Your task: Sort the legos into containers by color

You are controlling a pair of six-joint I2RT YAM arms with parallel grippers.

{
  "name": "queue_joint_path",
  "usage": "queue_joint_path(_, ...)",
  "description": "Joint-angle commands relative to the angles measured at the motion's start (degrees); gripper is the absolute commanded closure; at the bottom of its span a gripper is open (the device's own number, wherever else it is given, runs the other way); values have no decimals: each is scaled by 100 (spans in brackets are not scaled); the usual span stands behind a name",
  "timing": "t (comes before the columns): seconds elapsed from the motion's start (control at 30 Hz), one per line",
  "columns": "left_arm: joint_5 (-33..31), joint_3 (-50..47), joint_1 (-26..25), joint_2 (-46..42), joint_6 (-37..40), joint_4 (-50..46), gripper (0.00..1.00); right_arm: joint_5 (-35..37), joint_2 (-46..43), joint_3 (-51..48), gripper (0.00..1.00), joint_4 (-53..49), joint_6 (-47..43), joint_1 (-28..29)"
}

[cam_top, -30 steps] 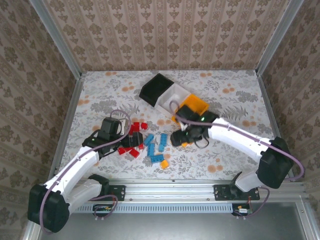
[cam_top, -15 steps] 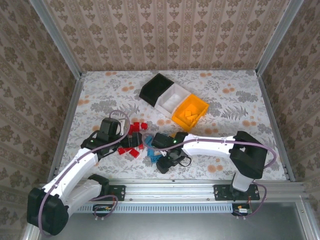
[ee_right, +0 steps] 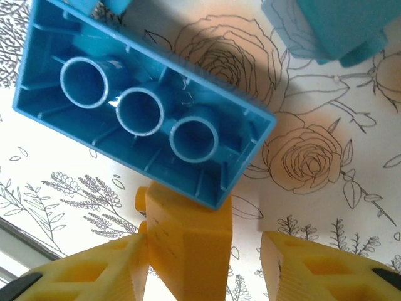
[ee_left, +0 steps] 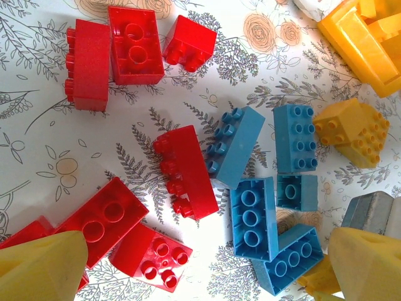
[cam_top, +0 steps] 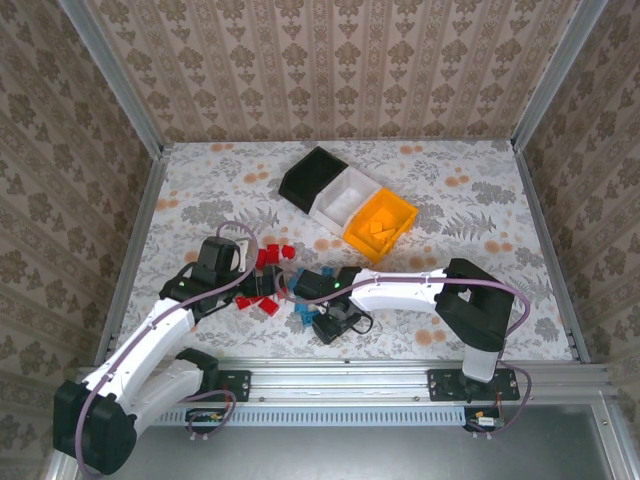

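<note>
Table (cam_top: 200, 190). Black bin (cam_top: 312, 175), white bin (cam_top: 345, 200) and orange bin (cam_top: 380, 222) in a row. Legos (cam_top: 275, 285) piled near-left of orange bin. Left gripper (ee_left: 207, 251) above red bricks (ee_left: 135, 47), jaws wide, empty. Right gripper (ee_right: 200, 263) part-open, straddling orange brick (ee_right: 188, 244), one finger touching it, not clamped.

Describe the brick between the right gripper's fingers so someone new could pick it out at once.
Find the loose brick pile of red and blue; the right gripper is down at its near right edge. Between its fingers lies a small orange brick, its far end against an upturned blue brick showing three round tubes; its neighbours are blue.
</note>
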Motion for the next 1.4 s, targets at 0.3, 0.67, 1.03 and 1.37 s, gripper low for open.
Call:
queue_joint_path(0.3, -16, -62, 61, -90, 31, -159, 0, 346, -326, -120, 67, -71, 173, 17)
queue_joint_path(0.67, -7, -89, 75, -141, 15, -141, 0, 458, -2108, 185, 69, -1038, -212, -1136)
queue_joint_path(1.03, 11, -124, 59, -161, -22, -152, 0, 130, -1121, 2322, 68, -1649, -722, -3679)
queue_joint_path(1.37, -46, -166, 61, -286, -18, -311, 0, 120, 1058, 3599, 69, -1405, -663, -4277)
